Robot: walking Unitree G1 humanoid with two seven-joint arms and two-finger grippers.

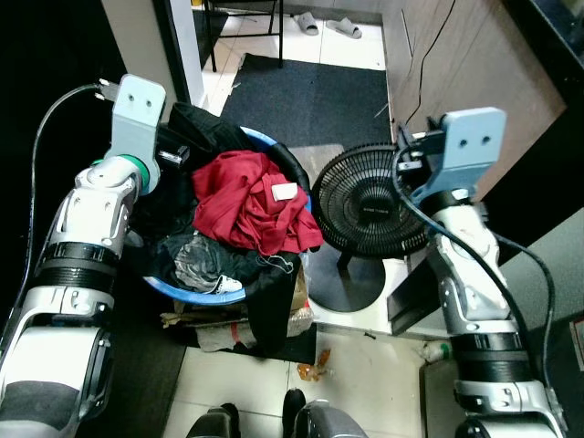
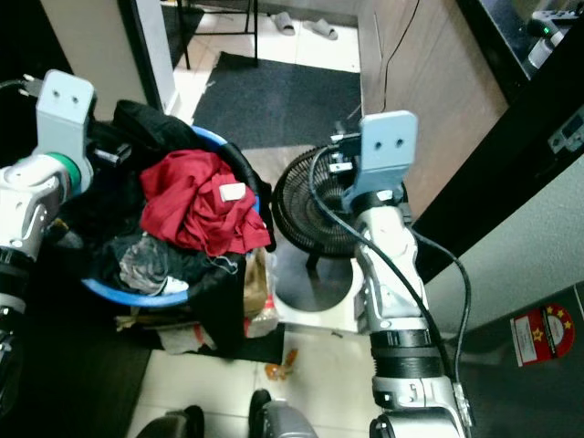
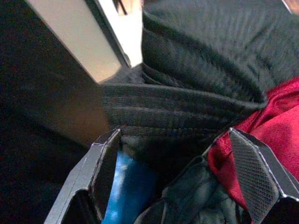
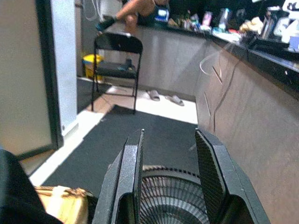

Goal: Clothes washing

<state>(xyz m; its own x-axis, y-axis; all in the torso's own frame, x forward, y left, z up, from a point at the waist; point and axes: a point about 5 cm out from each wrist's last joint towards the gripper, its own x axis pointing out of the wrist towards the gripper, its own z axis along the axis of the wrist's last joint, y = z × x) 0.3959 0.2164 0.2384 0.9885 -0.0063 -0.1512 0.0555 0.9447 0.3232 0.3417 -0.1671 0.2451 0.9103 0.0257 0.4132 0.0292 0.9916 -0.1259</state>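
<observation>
Blue basket (image 1: pixel 262 140) heaped with clothes (image 1: pixel 251 205)

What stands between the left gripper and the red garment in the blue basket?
Black clothing does. The left gripper is open at the rim of the blue basket, and a thick black fold lies across the gap between its fingers. The red garment shows just beside one finger, partly under that fold.

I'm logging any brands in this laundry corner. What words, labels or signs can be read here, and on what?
Fan: a small pale mark on the hub, too small to read.
Red sticker on the wall at the robot's right: yellow stars and tiny print, too blurred to read.
Red garment in the blue basket: a white tag, with no lettering I can make out.
Nothing else bears text.
</observation>
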